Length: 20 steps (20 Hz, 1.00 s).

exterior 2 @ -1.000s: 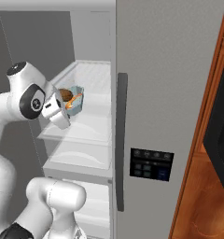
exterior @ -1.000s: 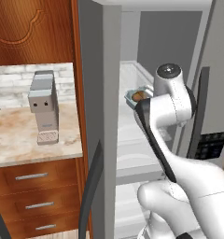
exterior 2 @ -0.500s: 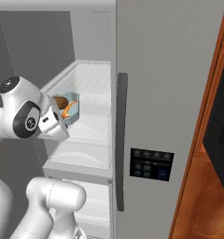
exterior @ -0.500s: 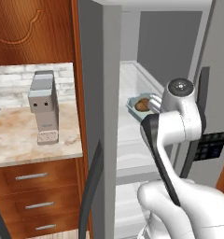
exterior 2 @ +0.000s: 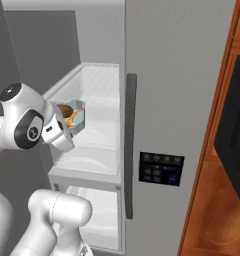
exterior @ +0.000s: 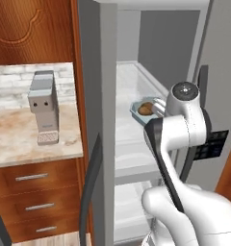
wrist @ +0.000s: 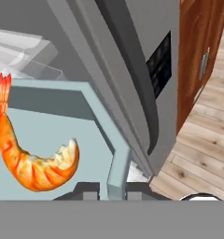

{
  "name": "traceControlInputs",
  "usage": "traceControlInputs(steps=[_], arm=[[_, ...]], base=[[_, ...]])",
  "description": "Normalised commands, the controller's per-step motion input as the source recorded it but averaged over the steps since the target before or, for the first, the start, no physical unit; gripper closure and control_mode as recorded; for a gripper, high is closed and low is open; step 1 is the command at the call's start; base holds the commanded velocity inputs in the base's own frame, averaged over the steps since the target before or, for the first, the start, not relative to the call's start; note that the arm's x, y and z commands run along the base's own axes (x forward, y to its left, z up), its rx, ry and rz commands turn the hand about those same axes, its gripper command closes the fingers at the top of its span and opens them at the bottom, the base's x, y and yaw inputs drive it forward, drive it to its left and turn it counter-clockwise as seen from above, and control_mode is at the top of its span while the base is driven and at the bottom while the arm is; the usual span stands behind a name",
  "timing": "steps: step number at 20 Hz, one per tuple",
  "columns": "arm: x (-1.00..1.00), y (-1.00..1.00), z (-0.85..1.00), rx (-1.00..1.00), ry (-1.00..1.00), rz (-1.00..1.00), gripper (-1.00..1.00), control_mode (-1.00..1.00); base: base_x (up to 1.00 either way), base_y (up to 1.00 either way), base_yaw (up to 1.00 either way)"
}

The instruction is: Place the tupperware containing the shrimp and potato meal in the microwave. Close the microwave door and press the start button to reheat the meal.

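My gripper (wrist: 111,189) is shut on the near wall of the pale blue-grey tupperware (wrist: 62,126), with a finger on each side of the rim. A curled orange shrimp (wrist: 30,161) lies inside it. In the right base view the tupperware (exterior 2: 76,119) hangs in front of the open fridge shelf (exterior 2: 99,132) and holds the brown potato (exterior 2: 66,109) and the shrimp (exterior 2: 73,118), with the gripper (exterior 2: 68,125) at its near edge. The left base view shows the tupperware (exterior: 144,109) beside my white arm. A black panel (exterior 2: 236,130) is cut off by the frame; I cannot tell whether it is the microwave.
The grey fridge's left door (exterior: 100,125) stands open close to my arm. Its right door (exterior 2: 177,90) is shut and carries a bar handle and a dark control panel (exterior 2: 161,168). A grey coffee machine (exterior: 43,113) stands on the stone counter (exterior: 21,139). Wood floor (wrist: 207,140) lies below.
The gripper has drawn the tupperware a little outward and down from the fridge shelf. The elbow has shifted slightly as the arm pulled back.
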Motion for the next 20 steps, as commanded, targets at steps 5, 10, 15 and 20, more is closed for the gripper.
traceControlInputs(steps=[5, 10, 15, 20], arm=[[0.00, 0.00, 0.00, 0.00, 0.00, 0.00, 1.00, 1.00], [0.00, 0.00, 0.00, 0.00, 0.00, 0.00, 1.00, 1.00], [0.00, 0.00, 0.00, 0.00, 0.00, 0.00, 1.00, 1.00], [0.00, 0.00, 0.00, 0.00, 0.00, 0.00, 1.00, 1.00]], base=[[-0.99, -0.17, -0.03], [-0.83, -0.35, -0.13], [-0.49, -0.77, -0.41], [-0.25, -0.71, -0.50]])
